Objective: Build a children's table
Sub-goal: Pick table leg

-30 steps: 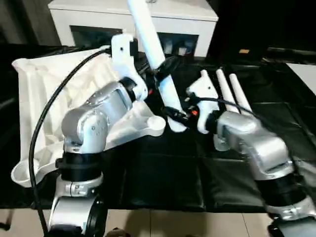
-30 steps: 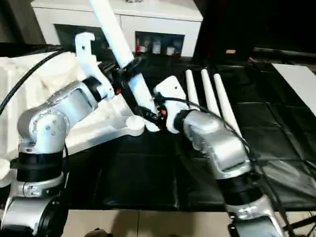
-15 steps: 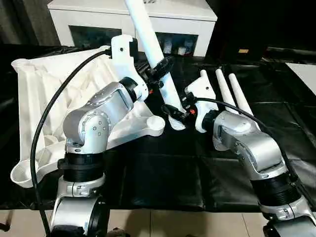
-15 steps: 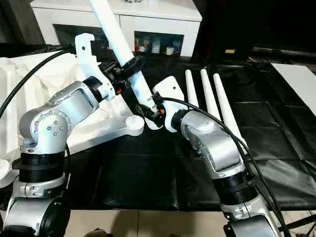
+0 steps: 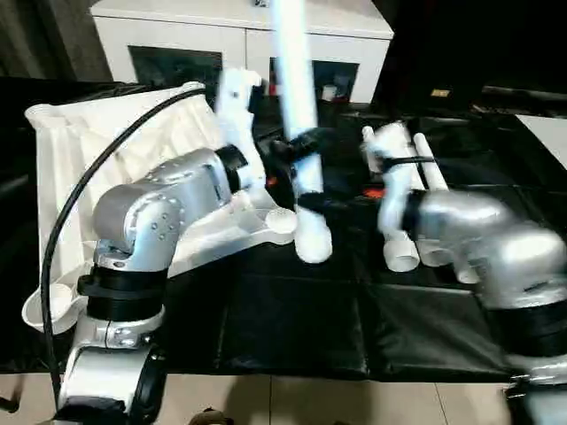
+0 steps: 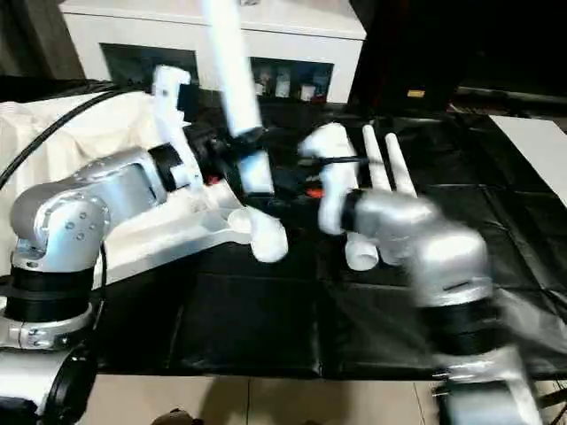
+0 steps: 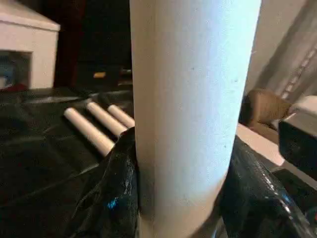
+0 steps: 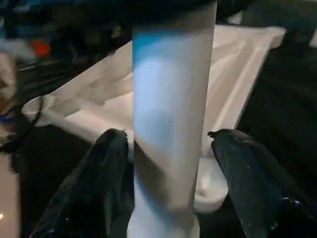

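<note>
While left fingers stay clamped on the leg, now more upright, right fingers have parted.

White table parts on a black cover

The table leg is plain white, and so are the three legs lying near it. The tabletop beside it is white with raised ribs. The cover under it is shiny black. The robot's arms are silver, with black fingers.
</note>
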